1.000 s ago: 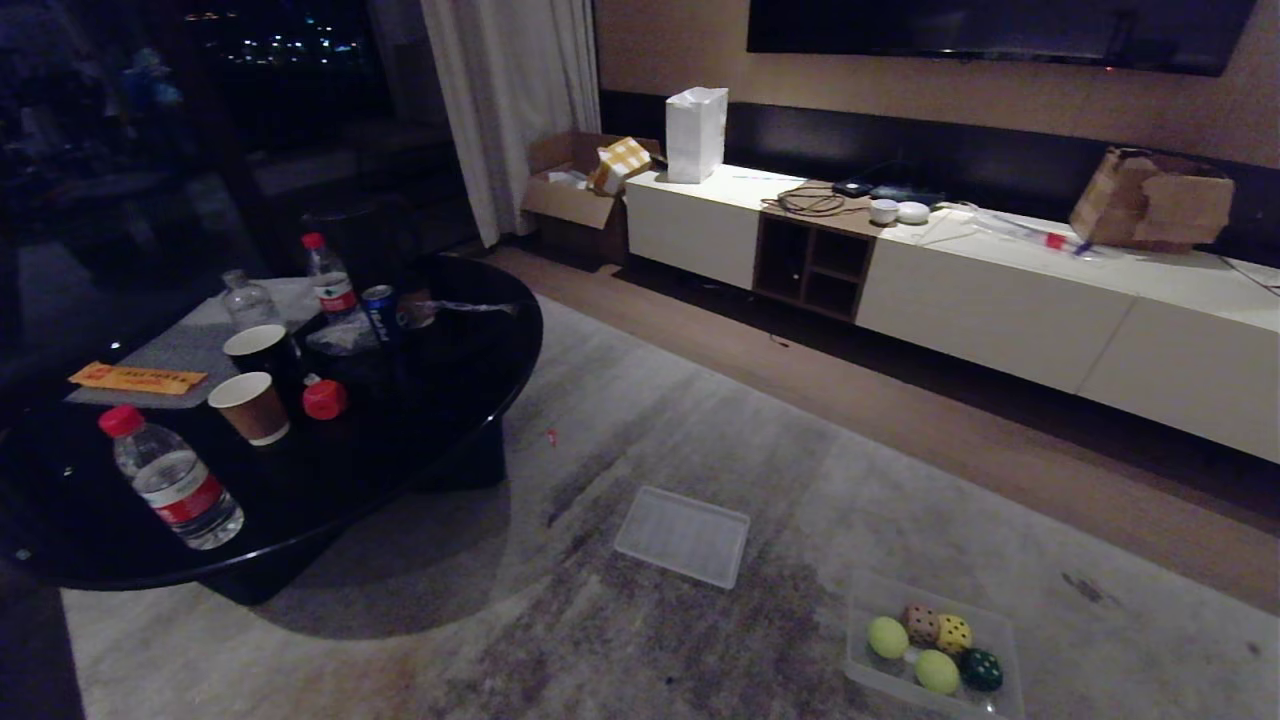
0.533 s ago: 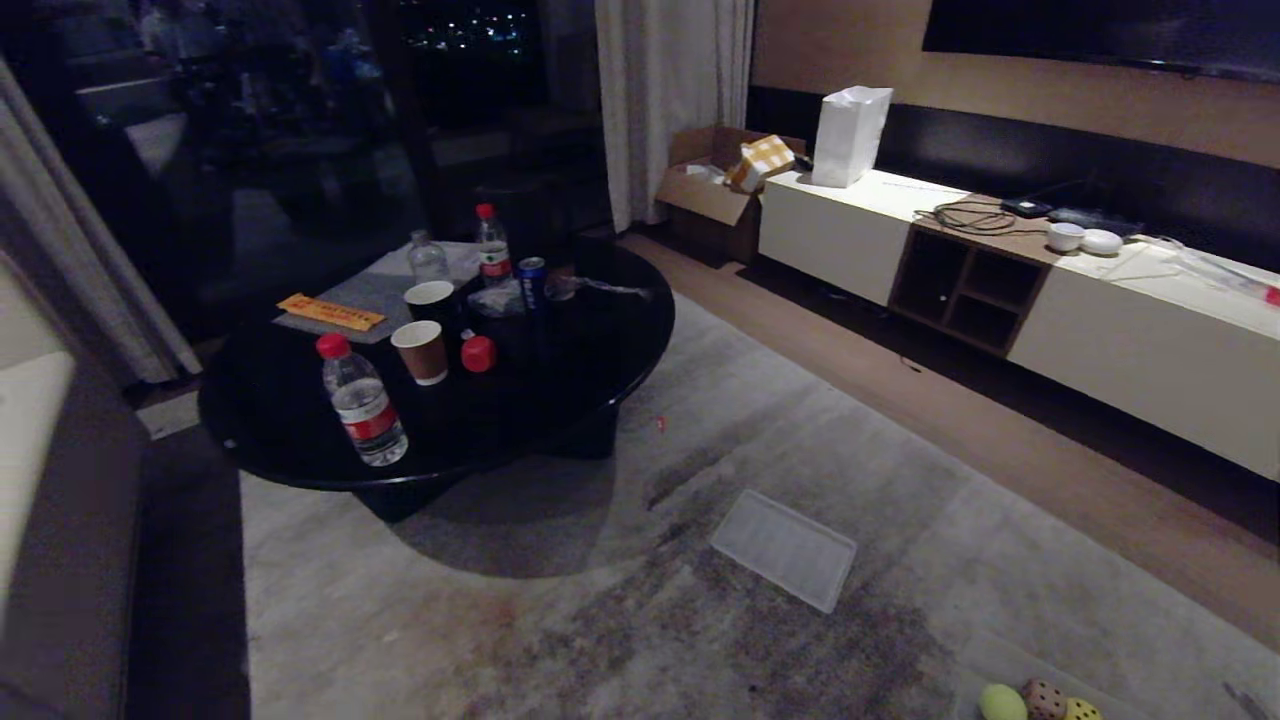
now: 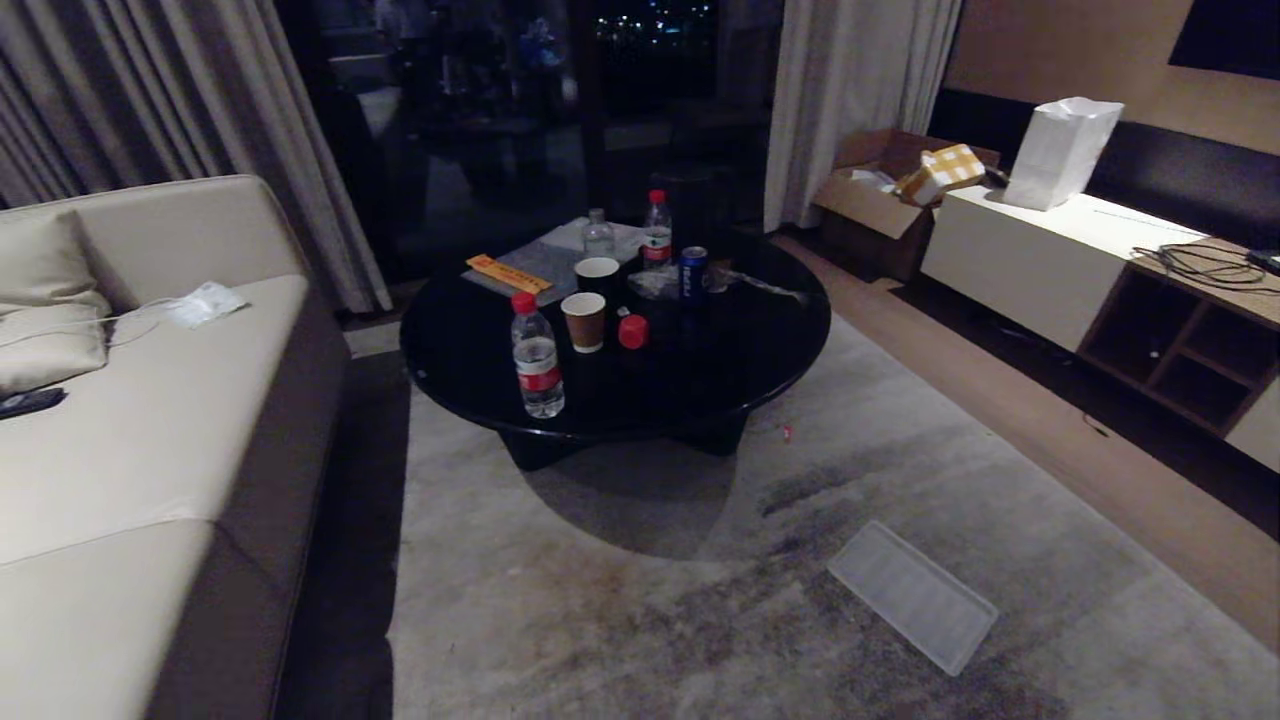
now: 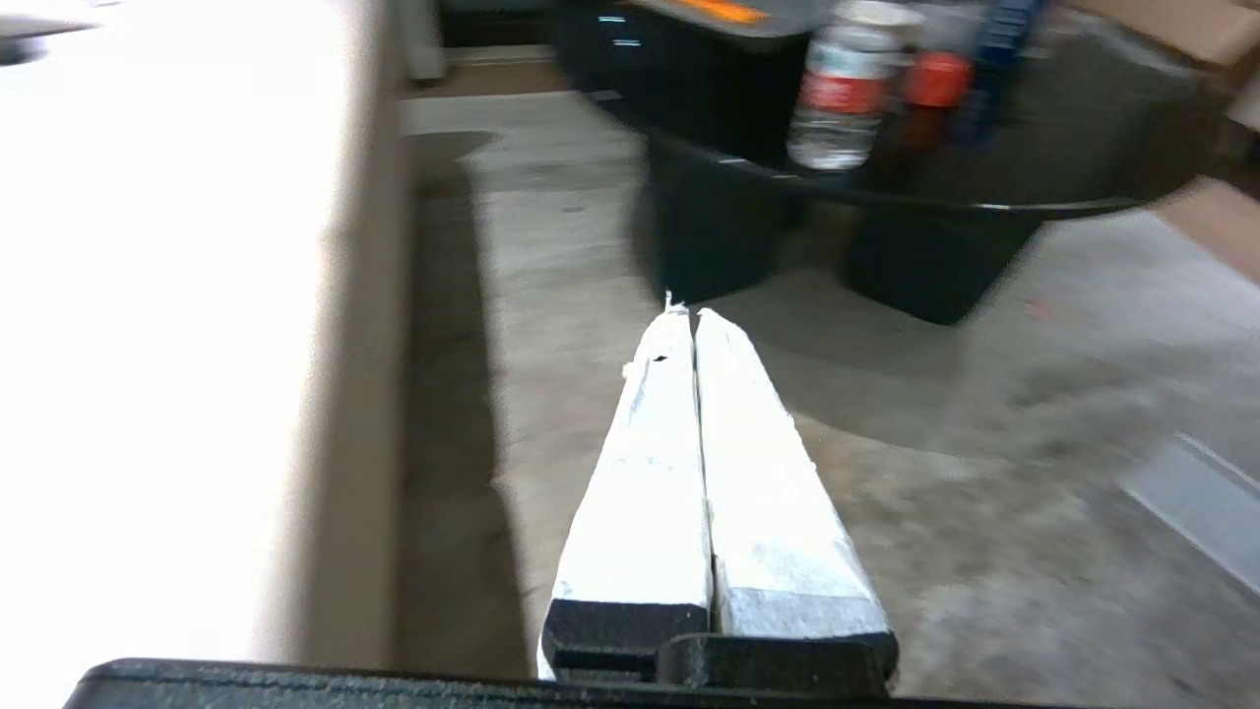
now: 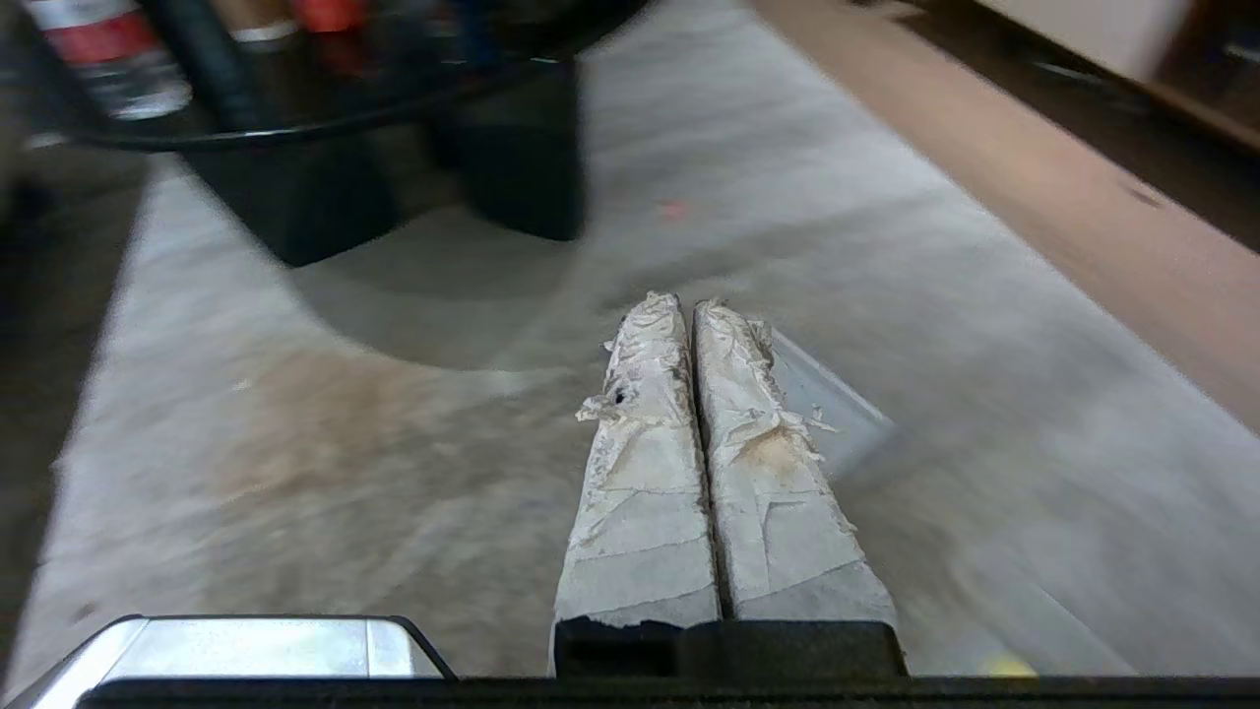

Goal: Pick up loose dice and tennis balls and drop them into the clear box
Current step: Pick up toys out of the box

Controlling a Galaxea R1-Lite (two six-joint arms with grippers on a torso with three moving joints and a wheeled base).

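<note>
Here's a living room from the head view, and no dice, no tennis balls and no clear box in sight there right now; only the box's flat ribbed lid (image 3: 912, 596) lies on the grey rug (image 3: 640, 600), set aside so the box stays open for dropping things in, I'd judge. The round black worktop (image 3: 720, 340) carries water bottles (image 3: 537, 356), paper cups (image 3: 584, 320) and a can (image 3: 692, 273), none of it part of the job. A pale sofa (image 3: 130, 430) fills the left side. Neither arm shows in the head view. From the wrists: the left gripper (image 4: 693, 313) hangs low over the rug between sofa and worktop, fingers (image 4: 650, 473) clenched together on nothing; the right gripper (image 5: 687, 305) points toward the lid, fingers (image 5: 645, 463) likewise pressed tight and empty. Both look tucked for travel, so this reads as looking around for stray pieces.
</note>
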